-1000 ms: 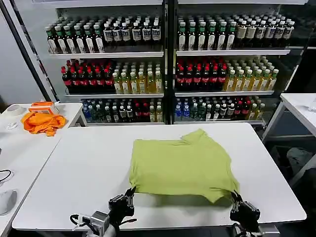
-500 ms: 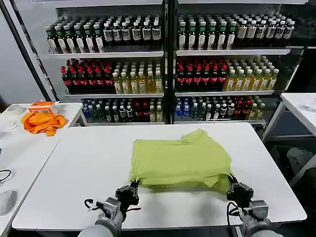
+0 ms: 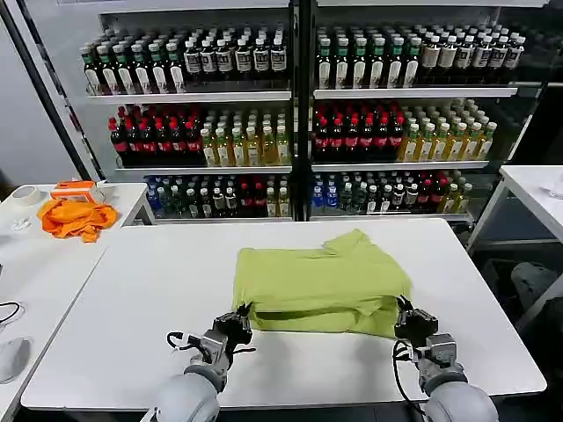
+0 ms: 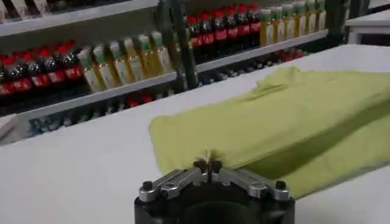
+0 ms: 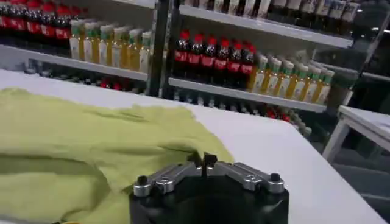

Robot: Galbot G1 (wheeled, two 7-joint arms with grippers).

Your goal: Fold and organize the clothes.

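Orange cloth (image 3: 76, 218): bunched on a side table off the left edge of the desk, well apart from the work.
Desk (image 3: 132, 290): a white top with a drinks shelf (image 3: 290, 97) behind its far edge.
Left gripper (image 3: 237, 323): near the front edge, at the shirt's front left corner, fingers pressed together on the hem.
T-shirt (image 3: 321, 281): light olive green, lying around the desk's middle, its front strip lifted and curling back over the rest, plain face up.
Right gripper (image 3: 404, 316): near the front edge, at the shirt's front right corner, fingers pinching the hem there.
Step in hand: a judgement: the first fold, bringing the front hem over toward the far edge.
Next move: probably both arms let go of the hem, then grip it again; uneven travel could skew the fold.
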